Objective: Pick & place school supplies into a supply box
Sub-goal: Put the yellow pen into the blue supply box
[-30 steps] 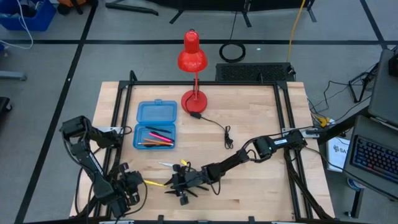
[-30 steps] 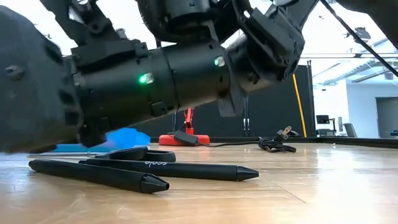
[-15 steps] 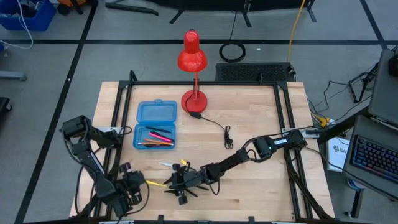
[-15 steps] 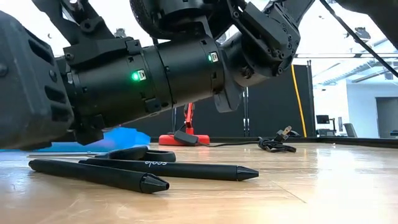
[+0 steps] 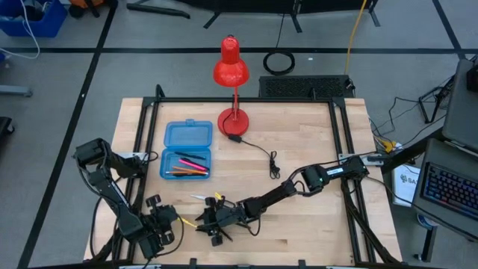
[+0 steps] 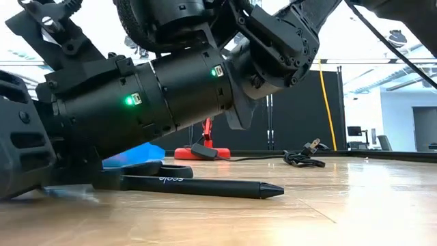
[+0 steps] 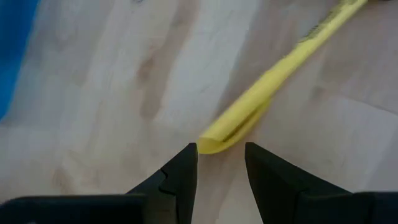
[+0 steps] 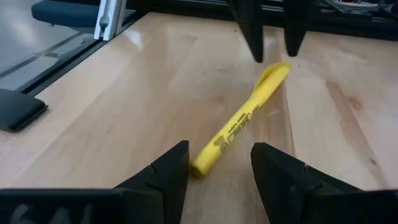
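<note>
Your left hand [image 7: 221,163], narrow-open, sits at yellow marker's [image 7: 273,81] near end; right hand [image 8: 219,163] w/ wider gap, opposite end.

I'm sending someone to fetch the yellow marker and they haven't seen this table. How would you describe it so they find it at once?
Start at the blue supply box on the wooden table and come toward the table's near edge. There the left gripper and right gripper face each other, both open, with the yellow marker lying flat between them. It is the only yellow stick there; the pen nearby is black.
</note>
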Controlling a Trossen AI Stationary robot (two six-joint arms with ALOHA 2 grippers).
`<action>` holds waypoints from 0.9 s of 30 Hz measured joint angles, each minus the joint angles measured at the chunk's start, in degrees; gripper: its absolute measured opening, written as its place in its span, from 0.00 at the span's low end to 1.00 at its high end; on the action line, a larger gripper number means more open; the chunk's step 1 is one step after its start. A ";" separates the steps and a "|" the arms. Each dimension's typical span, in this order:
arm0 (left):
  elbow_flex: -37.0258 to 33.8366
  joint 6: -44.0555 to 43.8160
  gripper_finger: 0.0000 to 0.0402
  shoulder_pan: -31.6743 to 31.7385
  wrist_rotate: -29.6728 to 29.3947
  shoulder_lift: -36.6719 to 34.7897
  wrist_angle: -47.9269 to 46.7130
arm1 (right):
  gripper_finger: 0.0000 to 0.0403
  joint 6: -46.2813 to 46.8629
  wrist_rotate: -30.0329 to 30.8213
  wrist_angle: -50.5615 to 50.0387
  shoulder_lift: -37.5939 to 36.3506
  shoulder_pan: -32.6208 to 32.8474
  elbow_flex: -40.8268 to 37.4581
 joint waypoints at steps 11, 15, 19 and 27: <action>-5.99 -0.78 0.35 -0.04 -0.69 -0.28 9.89 | 0.39 0.26 0.75 -1.07 -0.02 -0.70 0.04; -6.36 -0.81 0.35 0.02 -0.66 -0.26 10.36 | 0.38 -0.24 -0.15 -0.70 -0.02 -0.82 0.04; -6.43 -0.26 0.35 0.01 -0.96 -0.22 11.12 | 0.36 0.50 -0.25 -1.16 -0.02 -1.43 0.04; -6.56 0.53 0.35 -0.02 -2.11 -0.11 12.60 | 0.30 1.40 -0.49 -2.79 -0.09 -2.36 0.04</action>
